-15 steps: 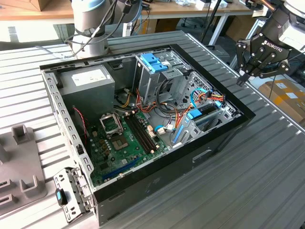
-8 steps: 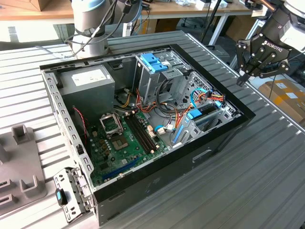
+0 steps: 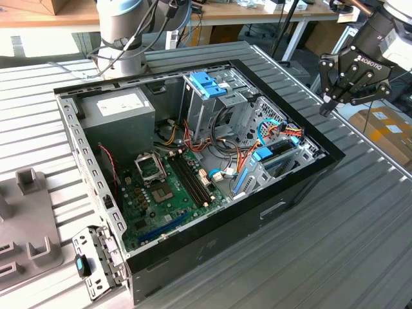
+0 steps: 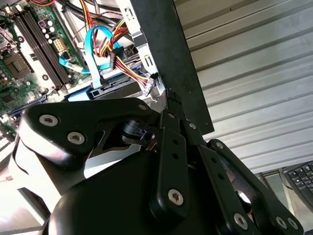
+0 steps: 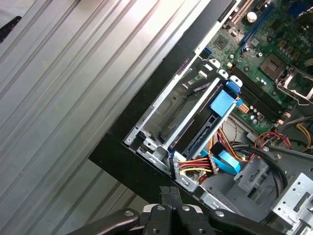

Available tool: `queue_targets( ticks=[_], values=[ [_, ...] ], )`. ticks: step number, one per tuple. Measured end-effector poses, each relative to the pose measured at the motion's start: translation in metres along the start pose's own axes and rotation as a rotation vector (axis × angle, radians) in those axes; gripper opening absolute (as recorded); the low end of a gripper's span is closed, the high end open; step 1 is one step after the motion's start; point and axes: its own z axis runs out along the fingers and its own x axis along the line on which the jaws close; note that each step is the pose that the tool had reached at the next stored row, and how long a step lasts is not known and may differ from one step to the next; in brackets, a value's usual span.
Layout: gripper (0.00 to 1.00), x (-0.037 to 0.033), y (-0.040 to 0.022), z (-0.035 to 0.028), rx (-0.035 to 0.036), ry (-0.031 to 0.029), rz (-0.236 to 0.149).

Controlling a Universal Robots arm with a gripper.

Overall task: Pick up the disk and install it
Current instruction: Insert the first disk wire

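Empty gripper, fingers pressed together, held above the desk beside the computer case's corner.
The disk is seen edge-on in the drive bay at that corner, its label hidden and only a blue rail made out; the motherboard lies beyond.

surface: ribbed grey metal table | behind: wooden desks — white legs | floor: cardboard box

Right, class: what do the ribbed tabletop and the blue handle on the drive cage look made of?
Tabletop: probably aluminium, matte grey with straight extruded-looking ribs. Blue handle: likely moulded plastic, from its uniform saturated colour and soft sheen.
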Motion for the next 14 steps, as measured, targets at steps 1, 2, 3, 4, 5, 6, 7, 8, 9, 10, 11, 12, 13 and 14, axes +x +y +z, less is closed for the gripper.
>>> queue_targets(
  ticks=[1, 2, 3, 4, 5, 6, 7, 8, 9, 10, 11, 12, 13, 14],
  values=[
    [0.11, 0.0000, 0.0000, 0.0000, -0.0003, -0.0002, -0.005],
    [0.11, 0.0000, 0.0000, 0.0000, -0.0006, -0.0006, -0.013],
    [0.11, 0.0000, 0.0000, 0.0000, -0.0007, -0.0009, -0.018],
    [0.11, 0.0000, 0.0000, 0.0000, -0.0007, -0.0019, -0.028],
    [0.11, 0.0000, 0.0000, 0.0000, -0.0004, -0.0029, -0.034],
    [0.11, 0.0000, 0.0000, 0.0000, 0.0004, -0.0044, -0.040],
    [0.11, 0.0000, 0.0000, 0.0001, 0.0020, -0.0072, -0.047],
    [0.11, 0.0000, 0.0000, 0.0000, 0.0043, -0.0104, -0.053],
    [0.11, 0.0000, 0.0000, 0.0000, 0.0065, -0.0137, -0.058],
    [0.11, 0.0000, 0.0000, 0.0000, 0.0082, -0.0164, -0.065],
    [0.11, 0.0000, 0.0000, -0.0001, 0.0090, -0.0184, -0.074],
    [0.11, -0.0001, -0.0001, -0.0001, 0.0093, -0.0196, -0.082],
    [0.11, 0.0000, 0.0000, 0.0000, 0.0092, -0.0209, -0.095],
    [0.11, 0.0000, 0.0000, 0.0000, 0.0085, -0.0219, -0.111]
  ],
)
